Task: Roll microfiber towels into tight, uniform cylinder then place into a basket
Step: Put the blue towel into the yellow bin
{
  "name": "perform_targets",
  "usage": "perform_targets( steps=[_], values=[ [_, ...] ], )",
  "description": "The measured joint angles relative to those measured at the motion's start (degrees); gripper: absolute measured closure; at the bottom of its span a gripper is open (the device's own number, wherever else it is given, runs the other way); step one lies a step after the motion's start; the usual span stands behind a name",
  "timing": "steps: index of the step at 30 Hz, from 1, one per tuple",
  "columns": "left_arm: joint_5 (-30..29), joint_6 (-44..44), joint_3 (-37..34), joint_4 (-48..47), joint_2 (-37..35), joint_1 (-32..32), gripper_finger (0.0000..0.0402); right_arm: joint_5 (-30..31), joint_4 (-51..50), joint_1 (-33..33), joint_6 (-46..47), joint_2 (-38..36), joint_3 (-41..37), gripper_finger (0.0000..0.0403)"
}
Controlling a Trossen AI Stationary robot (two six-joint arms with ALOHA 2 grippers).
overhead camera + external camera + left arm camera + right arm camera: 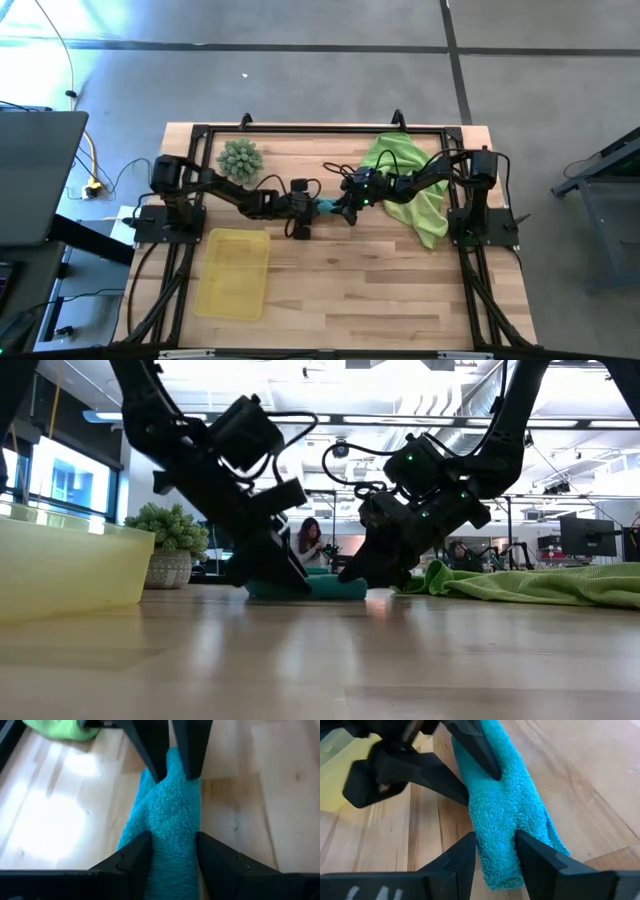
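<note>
Teal towel rolled, lying mid-bench between both hands; left hand pinching one end, right hand pinching the other, fingers pressed into the pile on each side; green towel heaped under the right arm, possibly two cloths, hard to tell; basket near the left front, well apart from the roll; potted succulent behind it.

Bright overhead light, glare on table
</note>
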Motion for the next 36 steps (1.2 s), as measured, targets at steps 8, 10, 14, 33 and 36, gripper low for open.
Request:
perform_targets(
  steps=[8, 10, 14, 33, 36],
  values=[
    [1.01, -8.75, 0.22, 1.11, 2.55, 1.41, 0.0255, -2.74, 0.27, 0.02, -0.04, -0.58, -0.12, 0.0269],
    [2.27, -10.66, 0.31, 0.98, 2.91, 1.73, 0.0259, -4.26, -0.4, 0.04, -0.04, -1.38, -0.24, 0.0269],
    [2.49, -13.46, 0.44, -0.36, 3.35, 1.81, 0.029, -5.93, -4.03, -0.1, -1.87, -4.81, -0.38, 0.0269],
    [7.96, -16.98, -0.18, -8.88, -12.19, -3.82, 0.0386, 14.6, -36.56, -1.46, -16.94, -24.86, -0.25, 0.0269],
    [7.7, -20.09, -0.21, -11.22, -16.96, -7.28, 0.0386, 16.91, -39.62, -1.76, -17.18, -26.19, -0.22, 0.0269]
  ],
)
